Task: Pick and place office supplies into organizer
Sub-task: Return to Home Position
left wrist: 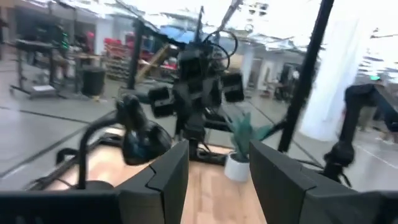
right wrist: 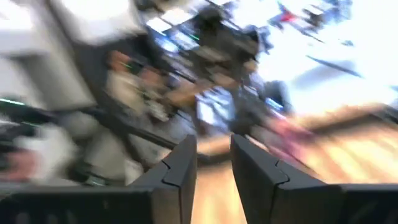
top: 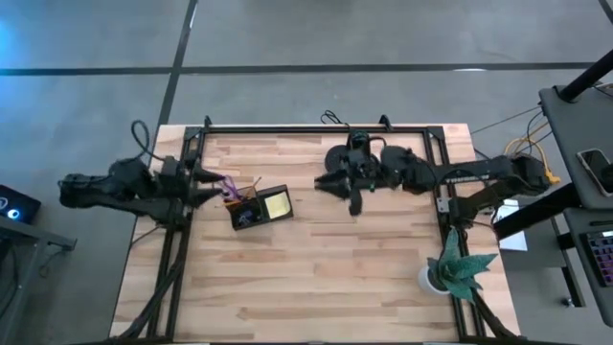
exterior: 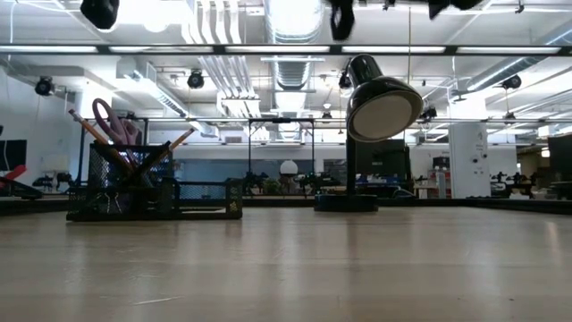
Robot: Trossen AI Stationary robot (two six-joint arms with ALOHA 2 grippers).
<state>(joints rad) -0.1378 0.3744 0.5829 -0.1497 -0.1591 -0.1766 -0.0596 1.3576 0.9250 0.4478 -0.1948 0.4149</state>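
Pale wood, bare across most of the table (top: 326, 278), and the supplies look to be home: the organizer (top: 255, 213) sits left of centre with the yellow sticky-note pad (top: 278, 204) in its flat compartment, and the purple-handled scissors (exterior: 111, 120) and orange pencil (exterior: 87, 127) standing up out of the cup. From here the job reads as finished bar the retreat. The left gripper (left wrist: 219, 177) hangs well higher than the organizer, to its left as seen from above, fingers well apart and nothing between them. The right gripper (right wrist: 214, 163) is over the table's back middle, close to the black lamp (exterior: 382, 105), fingers parted by a narrower gap and also empty. To do the return well, I'd say the left arm can draw straight back without rising first, since it is already well higher than those scissor handles and the pencil. The right arm should back away towards its own side, clear of the lamp's dome and well above the plant (top: 458, 269).
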